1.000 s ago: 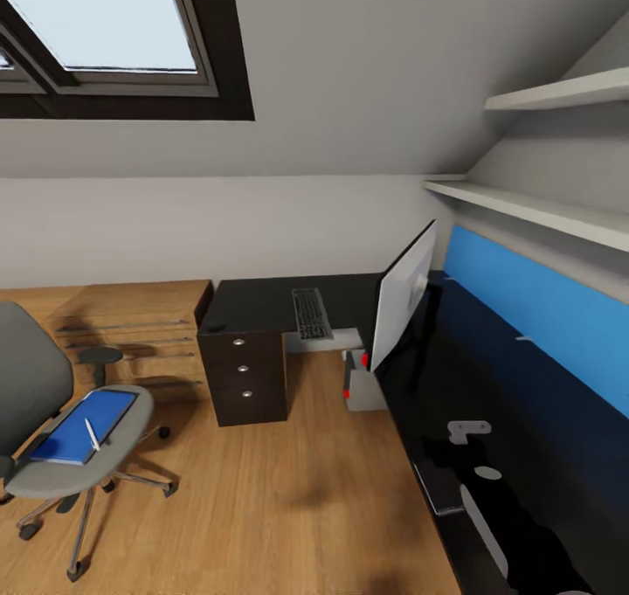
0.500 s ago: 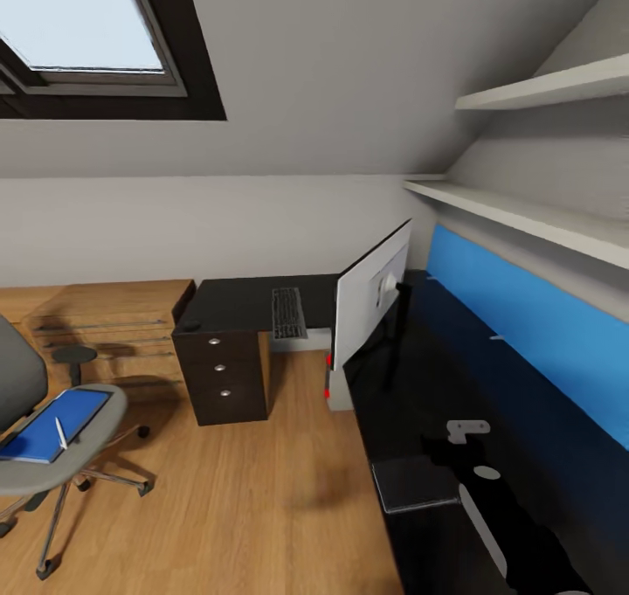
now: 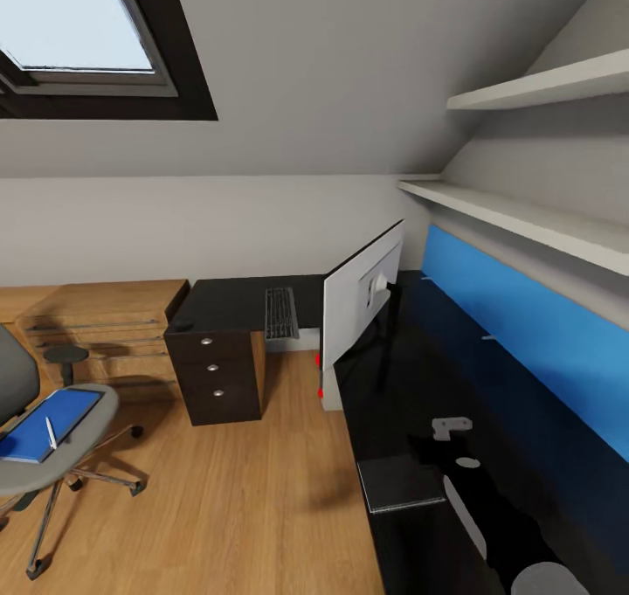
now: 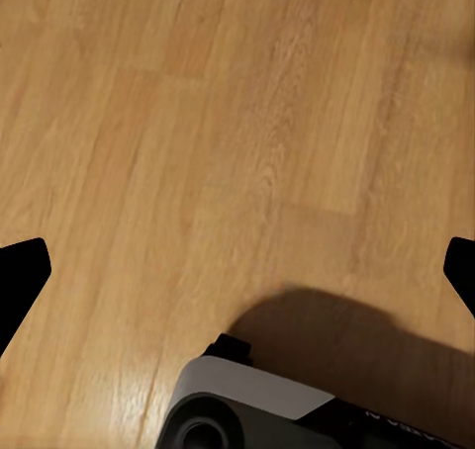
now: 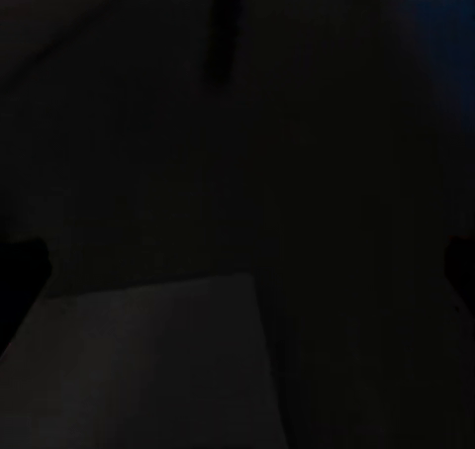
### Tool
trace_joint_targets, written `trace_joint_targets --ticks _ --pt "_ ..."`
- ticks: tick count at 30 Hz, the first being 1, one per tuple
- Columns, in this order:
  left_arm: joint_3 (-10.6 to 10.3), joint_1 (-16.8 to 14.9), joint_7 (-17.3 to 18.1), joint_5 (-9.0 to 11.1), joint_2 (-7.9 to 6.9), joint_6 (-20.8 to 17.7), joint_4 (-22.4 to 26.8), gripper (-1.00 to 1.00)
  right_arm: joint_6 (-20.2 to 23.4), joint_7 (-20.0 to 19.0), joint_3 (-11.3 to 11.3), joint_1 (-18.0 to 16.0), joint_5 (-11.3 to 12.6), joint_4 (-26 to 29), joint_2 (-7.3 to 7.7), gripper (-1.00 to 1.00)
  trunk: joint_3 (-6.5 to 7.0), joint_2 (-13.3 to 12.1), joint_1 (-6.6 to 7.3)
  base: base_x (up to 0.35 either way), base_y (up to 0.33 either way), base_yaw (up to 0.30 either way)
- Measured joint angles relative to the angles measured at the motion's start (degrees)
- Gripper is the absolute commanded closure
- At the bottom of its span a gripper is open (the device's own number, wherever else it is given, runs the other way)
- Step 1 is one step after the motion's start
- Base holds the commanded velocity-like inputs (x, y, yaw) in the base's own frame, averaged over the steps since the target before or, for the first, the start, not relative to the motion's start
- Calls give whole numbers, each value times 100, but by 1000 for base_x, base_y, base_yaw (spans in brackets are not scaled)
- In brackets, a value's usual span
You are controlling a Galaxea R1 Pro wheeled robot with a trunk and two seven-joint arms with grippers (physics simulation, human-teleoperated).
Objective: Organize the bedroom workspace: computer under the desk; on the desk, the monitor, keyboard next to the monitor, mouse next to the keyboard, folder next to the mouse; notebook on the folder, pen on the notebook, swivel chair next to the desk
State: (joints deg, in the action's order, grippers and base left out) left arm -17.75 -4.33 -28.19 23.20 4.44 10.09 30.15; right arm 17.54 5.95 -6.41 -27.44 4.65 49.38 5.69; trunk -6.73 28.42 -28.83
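The L-shaped black desk (image 3: 411, 385) runs along the right wall and turns left at the far end. On it the monitor (image 3: 362, 298) stands with its pale back toward me. The keyboard (image 3: 280, 313) and the small mouse (image 3: 183, 325) lie on the far wing. The dark grey notebook (image 3: 402, 483) rests near the desk's front edge. The computer (image 3: 330, 390) peeks out under the desk, mostly hidden. At left, the swivel chair (image 3: 61, 468) carries the blue folder (image 3: 35, 420) with the white pen (image 3: 51, 432) on it. My left gripper (image 4: 237, 271) is open over the wood floor. My right gripper (image 5: 237, 271) is open over the dark desk top.
A dark drawer unit (image 3: 214, 377) stands under the far wing, beside a light-wood chest of drawers (image 3: 96, 324). A blue wall panel (image 3: 524, 333) and white shelves (image 3: 524, 219) line the right wall. Wood floor (image 3: 245, 490) lies between the chair and the desk.
The whole picture has slid left, so the camera has moved right and come closer to the desk. The chair, desk items and computer have not moved.
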Motion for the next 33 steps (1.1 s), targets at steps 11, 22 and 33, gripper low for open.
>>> trace_joint_targets --ticks 11,22,33 --pt "1 0 0 1 -7 187 0 -100 -300 -25 0 -1803 9 -2354 -325 -100 0 0 0 0 0 0" --pt "-1 0 6 -3 -4 460 0 -100 62 -13 8 -2004 9 -3213 -363 -100 -1 1 0 0 0 0" --pt "-19 0 -18 -1 20 609 35 -100 223 21 12 -2033 11 -3283 -380 -100 0 1 0 0 0 0"
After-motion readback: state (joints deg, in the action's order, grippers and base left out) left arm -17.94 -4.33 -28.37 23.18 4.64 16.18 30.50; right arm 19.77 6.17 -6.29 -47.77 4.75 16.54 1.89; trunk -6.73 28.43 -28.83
